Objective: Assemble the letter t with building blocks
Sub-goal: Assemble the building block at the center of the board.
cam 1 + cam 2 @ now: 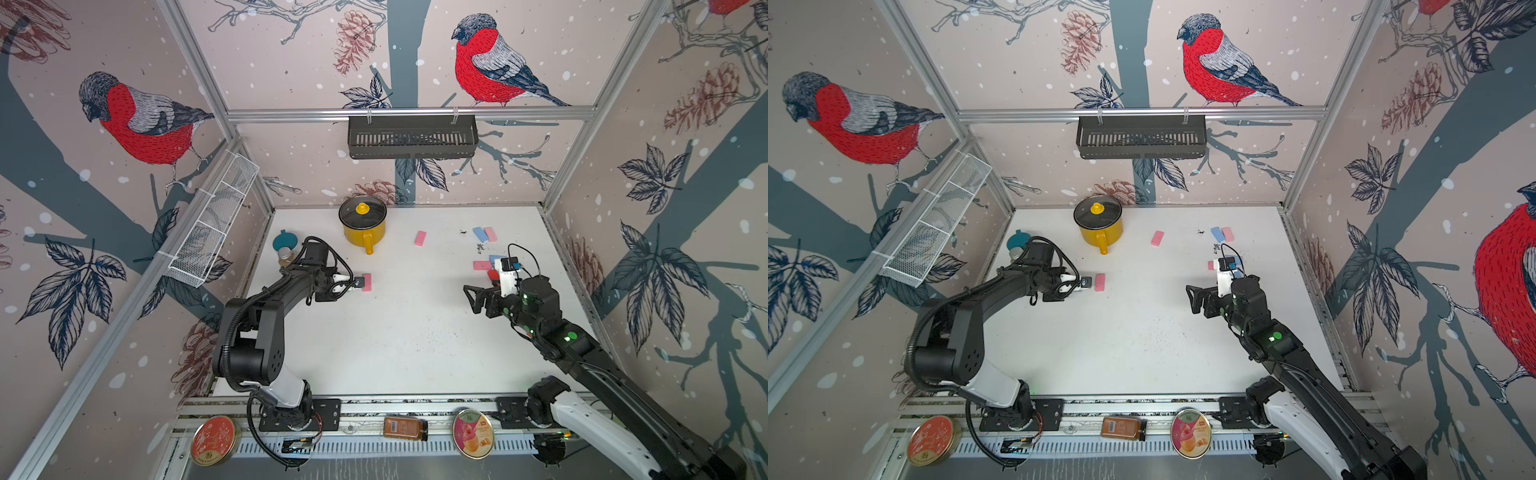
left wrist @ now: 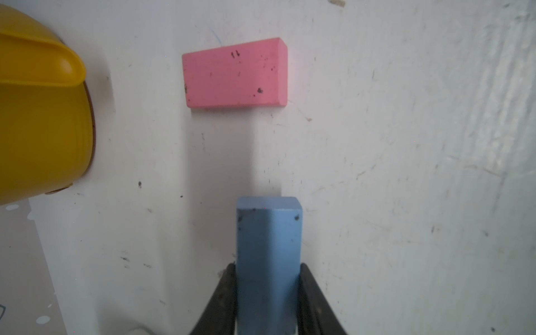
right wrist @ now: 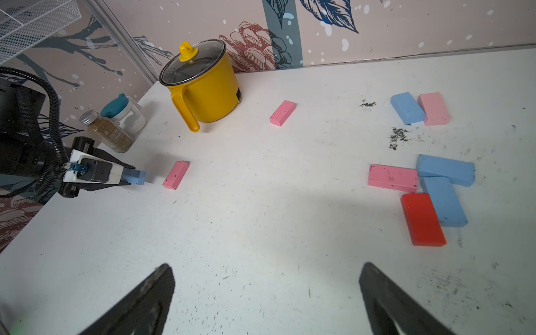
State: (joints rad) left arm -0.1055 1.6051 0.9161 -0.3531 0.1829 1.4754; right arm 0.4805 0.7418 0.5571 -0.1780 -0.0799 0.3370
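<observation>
My left gripper [image 1: 355,283] is shut on a light blue block [image 2: 268,246] that sticks out past its fingertips, low over the table. Just ahead of it a pink block [image 2: 236,74] lies flat, a small gap away. At the right, a pink block [image 3: 393,177] and a blue block [image 3: 445,169] lie end to end, with another blue block [image 3: 443,201] and a red block [image 3: 423,219] side by side against them. My right gripper [image 3: 266,269] stands open and empty over bare table near that group. A lone pink block [image 1: 420,238] and a blue-pink pair [image 1: 484,234] lie farther back.
A yellow pot [image 1: 363,226] with a glass lid stands at the back, its handle toward the left gripper. A spice jar [image 3: 111,135] and a teal-lidded jar [image 3: 123,111] sit by the left wall. Dark crumbs [image 3: 397,137] are scattered near the right blocks.
</observation>
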